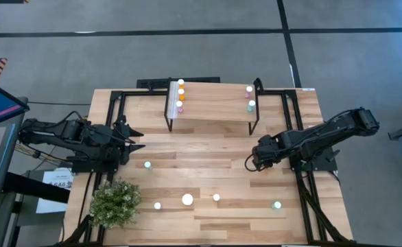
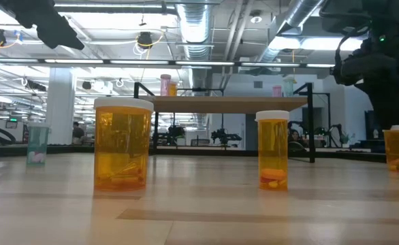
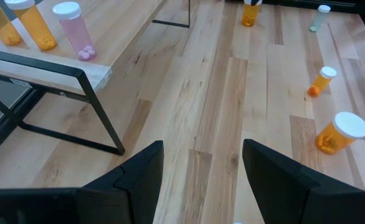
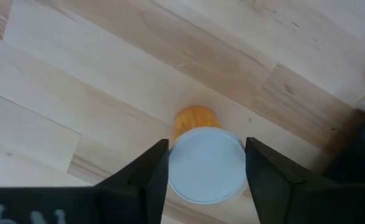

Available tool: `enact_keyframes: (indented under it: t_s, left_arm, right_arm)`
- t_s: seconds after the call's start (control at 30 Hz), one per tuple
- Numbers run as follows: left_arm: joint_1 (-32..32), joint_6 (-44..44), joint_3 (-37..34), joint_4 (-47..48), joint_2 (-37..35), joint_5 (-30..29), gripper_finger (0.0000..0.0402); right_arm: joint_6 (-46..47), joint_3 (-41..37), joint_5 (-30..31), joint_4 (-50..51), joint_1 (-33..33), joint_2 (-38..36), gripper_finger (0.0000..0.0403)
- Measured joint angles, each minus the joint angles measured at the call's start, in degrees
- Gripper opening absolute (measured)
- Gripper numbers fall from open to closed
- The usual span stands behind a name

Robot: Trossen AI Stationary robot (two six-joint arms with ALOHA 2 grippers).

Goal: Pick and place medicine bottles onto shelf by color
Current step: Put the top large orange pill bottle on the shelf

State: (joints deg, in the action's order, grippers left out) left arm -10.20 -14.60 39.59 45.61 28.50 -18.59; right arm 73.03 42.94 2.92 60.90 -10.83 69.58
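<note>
Two arms up: right gripper [image 4: 206, 163] fingers straddling an orange bottle's [image 4: 196, 118] white cap near the shelf [image 1: 215, 103]; left gripper [image 3: 202, 168] fingers spread, left of shelf.

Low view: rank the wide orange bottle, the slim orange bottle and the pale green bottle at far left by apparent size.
1. Wide orange bottle, largest.
2. Slim orange bottle.
3. Pale green bottle, smallest in view.
The green one stands farther from the camera, so its true size against the slim orange one is unsure.
</note>
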Motion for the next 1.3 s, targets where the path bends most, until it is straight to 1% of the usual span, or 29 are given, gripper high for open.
enact_keyframes:
  t_s: [0.37, 0.7, 0.93, 1.03, 1.1, 1.17, 1.3]
  left_arm:
    - [0.0, 0.0, 0.0, 0.0, 0.0, 0.0, 0.0206]
    - [0.0, 0.0, 0.0, 0.0, 0.0, 0.0, 0.0206]
    - [0.0, 0.0, 0.0, 0.0, 0.0, 0.0, 0.0206]
    - [0.0, 0.0, 0.0, 0.0, 0.0, 0.0, 0.0206]
    - [0.0, 0.0, 0.0, 0.0, 0.0, 0.0, 0.0206]
    - [0.0, 0.0, 0.0, 0.0, 0.0, 0.0, 0.0206]
    - [0.0, 0.0, 0.0, 0.0, 0.0, 0.0, 0.0206]
  right_arm:
    - [0.0, 0.0, 0.0, 0.6, 0.0, 0.0, 0.0196]
    - [0.0, -0.3, 0.0, 0.6, 0.6, 0.1, 0.018]
    - [0.0, -0.3, 0.0, 0.2, 1.7, 0.1, 0.0155]
    - [0.0, -0.2, 0.0, 0.0, 2.2, 0.1, 0.0154]
    - [-0.1, -0.2, 0.0, 0.0, 2.4, 0.1, 0.0162]
    - [-0.1, -0.2, 0.0, 0.1, 2.2, 0.1, 0.0179]
    - [-1.6, -0.2, -0.1, 0.5, 1.7, 0.1, 0.0229]
